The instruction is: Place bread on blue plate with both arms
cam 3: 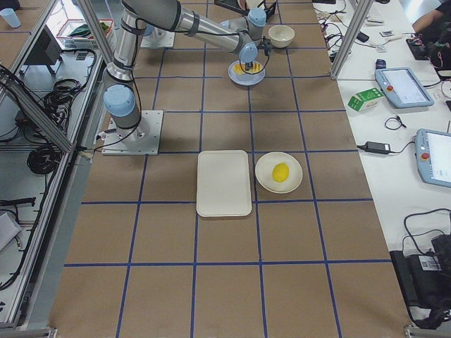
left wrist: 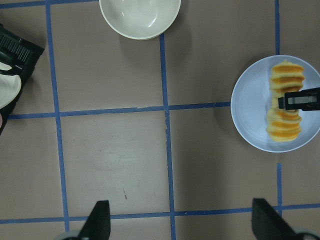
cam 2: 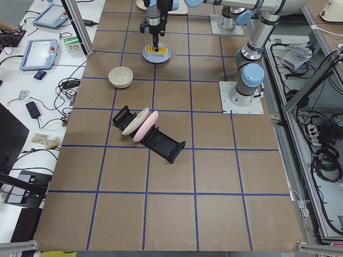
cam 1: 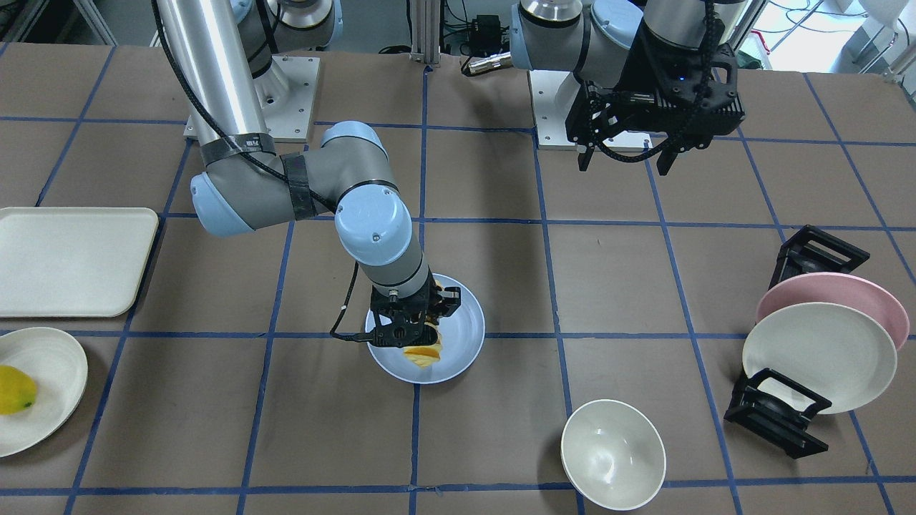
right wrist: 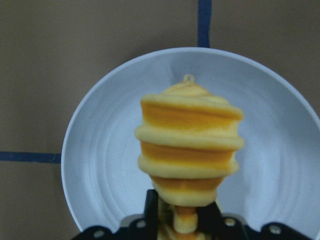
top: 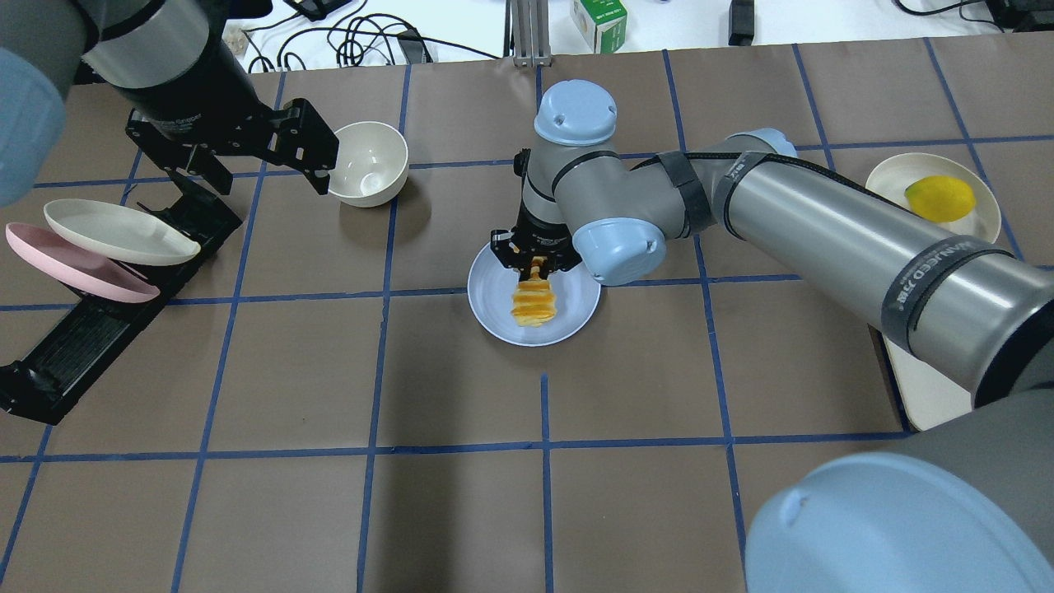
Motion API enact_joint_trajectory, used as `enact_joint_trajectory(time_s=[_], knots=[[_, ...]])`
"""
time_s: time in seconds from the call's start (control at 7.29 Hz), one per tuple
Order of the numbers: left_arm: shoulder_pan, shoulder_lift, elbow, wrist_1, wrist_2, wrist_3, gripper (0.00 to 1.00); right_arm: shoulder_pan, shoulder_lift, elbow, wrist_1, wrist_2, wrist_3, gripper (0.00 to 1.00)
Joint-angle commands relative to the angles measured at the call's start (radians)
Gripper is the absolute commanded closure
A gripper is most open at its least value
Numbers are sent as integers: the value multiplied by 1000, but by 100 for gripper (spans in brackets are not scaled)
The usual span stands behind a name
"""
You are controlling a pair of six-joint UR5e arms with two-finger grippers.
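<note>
The bread (top: 533,303), a ridged orange-yellow loaf, is over the blue plate (top: 492,290) in the middle of the table, one end low on the plate. My right gripper (top: 537,262) is shut on its middle. The right wrist view shows the bread (right wrist: 189,150) pinched between the fingers (right wrist: 151,210), with the plate (right wrist: 105,165) below it. The front view shows gripper (cam 1: 411,325), bread (cam 1: 424,352) and plate (cam 1: 466,315). My left gripper (cam 1: 624,166) is open and empty, high near the rack (top: 263,177); its wrist view shows the bread (left wrist: 286,127) from afar.
A white bowl (cam 1: 613,454) stands beyond the blue plate. A black rack (cam 1: 780,415) holds a pink plate (cam 1: 859,290) and a cream plate (cam 1: 819,357). A cream tray (cam 1: 71,261) and a cream plate (cam 1: 50,357) with a yellow fruit (cam 1: 14,390) are on my right.
</note>
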Motion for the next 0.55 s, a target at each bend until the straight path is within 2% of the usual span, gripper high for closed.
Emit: enact_joint_trajectory(time_s=[0.0,0.41], knots=[[-1,6,-9,2,-2,1,0,0,1,2,-2,-8,-1,18],[-1,6,-10,2,0,1,0,-1,-10,-13,1,-11,5,14]])
